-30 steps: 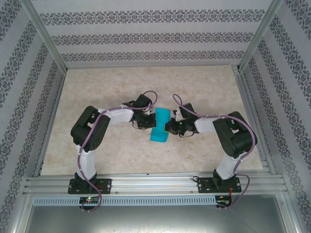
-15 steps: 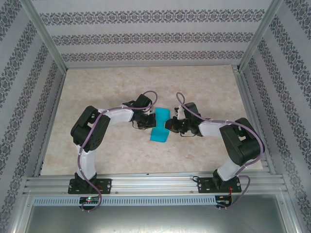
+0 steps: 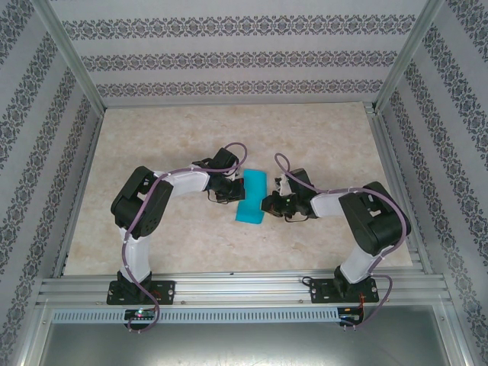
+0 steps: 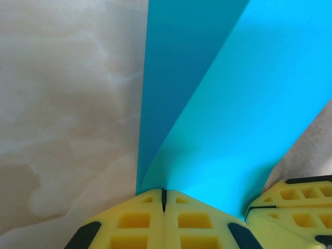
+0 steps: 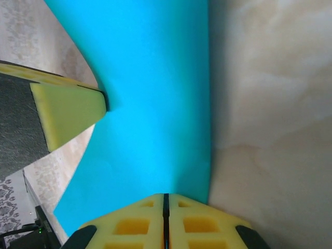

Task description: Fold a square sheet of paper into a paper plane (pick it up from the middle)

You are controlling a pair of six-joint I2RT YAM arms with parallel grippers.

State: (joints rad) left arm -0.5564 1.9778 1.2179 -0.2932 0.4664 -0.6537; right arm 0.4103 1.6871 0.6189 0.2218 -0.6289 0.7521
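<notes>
The teal-blue square sheet of paper (image 3: 252, 198) is folded into a long strip and sits at the table's centre between my two grippers. My left gripper (image 3: 234, 192) is shut on its left edge. In the left wrist view its fingertips (image 4: 164, 192) meet at the fold, and the sheet (image 4: 244, 104) rises from them with one flap lifted. My right gripper (image 3: 266, 204) is slightly open at the sheet's right edge. In the right wrist view the paper (image 5: 155, 93) spreads out from those tips (image 5: 166, 196). The left gripper's yellow finger (image 5: 65, 111) touches the far edge.
The marble-patterned table (image 3: 152, 137) has open room all round the paper. Patterned walls (image 3: 46, 152) close it in on three sides. An aluminium rail (image 3: 244, 290) with both arm bases runs along the near edge.
My right arm has shifted: its elbow swung out and back, and its gripper has dropped slightly toward the near edge. The left arm and the paper have barely moved.
</notes>
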